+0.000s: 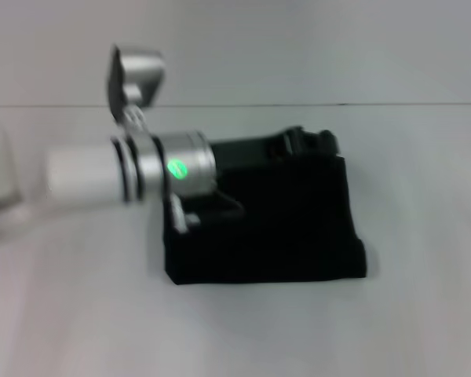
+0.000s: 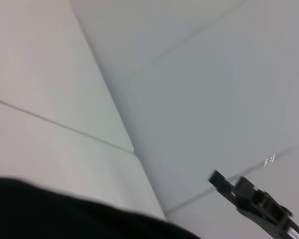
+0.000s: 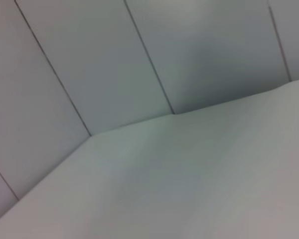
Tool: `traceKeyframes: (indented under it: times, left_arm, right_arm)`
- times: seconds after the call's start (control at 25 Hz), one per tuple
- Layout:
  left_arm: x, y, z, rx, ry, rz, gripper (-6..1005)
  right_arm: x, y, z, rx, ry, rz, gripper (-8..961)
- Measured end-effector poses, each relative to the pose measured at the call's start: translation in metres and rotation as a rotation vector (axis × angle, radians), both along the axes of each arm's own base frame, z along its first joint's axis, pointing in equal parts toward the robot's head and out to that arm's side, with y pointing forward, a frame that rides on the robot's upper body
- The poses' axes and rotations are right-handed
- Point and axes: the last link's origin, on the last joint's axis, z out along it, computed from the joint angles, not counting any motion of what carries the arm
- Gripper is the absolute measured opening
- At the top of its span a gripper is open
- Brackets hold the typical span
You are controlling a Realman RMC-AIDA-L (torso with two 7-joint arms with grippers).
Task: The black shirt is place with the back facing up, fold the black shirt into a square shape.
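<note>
Left arm: reaching in from the left in the head view, white forearm, silver wrist with a green light.
Left gripper (image 1: 306, 143): black, far side of centre, fingers closed.
Right arm: out of sight in the head view, gripper visible in the left wrist view.

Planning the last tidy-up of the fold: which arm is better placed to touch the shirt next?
Left, probably. The left gripper reaches across over the far edge of the folded black shirt. The right arm appears only in the left wrist view, and its wrist camera sees only bare table.
</note>
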Motion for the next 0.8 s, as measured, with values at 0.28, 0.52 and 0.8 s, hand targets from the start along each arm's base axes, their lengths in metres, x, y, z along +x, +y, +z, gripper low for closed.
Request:
traceKeyframes:
  times: [0.28, 0.52, 0.8]
  left_arm:
    - [0.003, -0.047, -0.051, 0.122, -0.160, -0.051, 169]
    - [0.014, -0.072, -0.043, 0.139, -0.293, -0.185, 322]
    - [-0.044, -0.047, 0.013, 0.315, -0.231, -0.099, 470]
  right_arm:
    - [0.003, 0.002, 0.005, -0.018, -0.053, -0.008, 900]
    - [-0.004, 0.012, -0.006, -0.097, -0.081, -0.038, 900]
    - [-0.017, 0.019, -0.020, -0.214, -0.062, -0.084, 899]
